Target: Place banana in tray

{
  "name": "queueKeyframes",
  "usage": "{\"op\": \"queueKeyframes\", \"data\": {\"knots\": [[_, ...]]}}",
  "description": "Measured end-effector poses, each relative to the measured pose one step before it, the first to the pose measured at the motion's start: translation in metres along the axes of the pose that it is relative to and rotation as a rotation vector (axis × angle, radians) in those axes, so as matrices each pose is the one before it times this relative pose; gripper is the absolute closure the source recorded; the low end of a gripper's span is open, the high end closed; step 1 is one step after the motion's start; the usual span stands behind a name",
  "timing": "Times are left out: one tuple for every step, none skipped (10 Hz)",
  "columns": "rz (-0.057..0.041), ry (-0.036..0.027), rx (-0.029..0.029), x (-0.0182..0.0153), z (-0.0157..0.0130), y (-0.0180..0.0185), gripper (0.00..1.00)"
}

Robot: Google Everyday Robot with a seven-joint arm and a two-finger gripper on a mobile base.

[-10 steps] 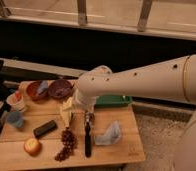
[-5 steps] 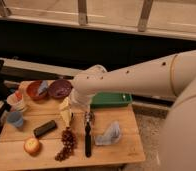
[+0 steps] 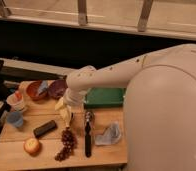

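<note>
- Table (image 3: 106,153), wooden.
- Far side: brown bowl (image 3: 37,89), purple bowl (image 3: 56,88), green tray (image 3: 105,97).
- Left: white cup (image 3: 16,101), blue cup (image 3: 13,119).
- Near side: dark block (image 3: 44,128), apple (image 3: 31,145), grapes (image 3: 66,145), black utensil (image 3: 87,135), grey cloth (image 3: 108,135).
- Gripper (image 3: 67,110): over table centre, at the banana (image 3: 61,106).

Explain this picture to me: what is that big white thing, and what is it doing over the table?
That is a robot's white arm, seen by one camera looking down past its body. Its gripper sits at the pale banana, left of the green tray. On the wooden table also lie grapes, an apple, a purple bowl, a brown bowl, a black-handled utensil and a crumpled cloth. The gripper is open, not gripping the banana.
</note>
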Motion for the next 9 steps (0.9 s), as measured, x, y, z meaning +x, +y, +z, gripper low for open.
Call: {"op": "queueKeyframes", "data": {"knots": [[0.00479, 0.00932, -0.01791, -0.00272, 0.00913, -0.00137, 0.2], [0.00404, 0.00478, -0.02549, -0.00377, 0.00725, 0.00025, 0.2], [0.00398, 0.00345, -0.0209, -0.00513, 0.00359, 0.00076, 0.2], [0.00133, 0.00653, -0.0102, -0.0028, 0.00364, 0.00221, 0.2], [-0.0008, 0.01323, -0.00967, -0.00242, 0.00962, 0.00244, 0.23], [-0.00102, 0.01203, -0.00401, 0.00006, 0.00691, 0.00128, 0.3], [0.00275, 0.00786, -0.00297, -0.00042, 0.00367, -0.00046, 0.39], [0.00637, 0.00821, -0.00277, 0.0002, 0.00383, -0.00182, 0.5], [0.00681, 0.00554, -0.00037, 0.00061, 0.00254, -0.00275, 0.62]]}}
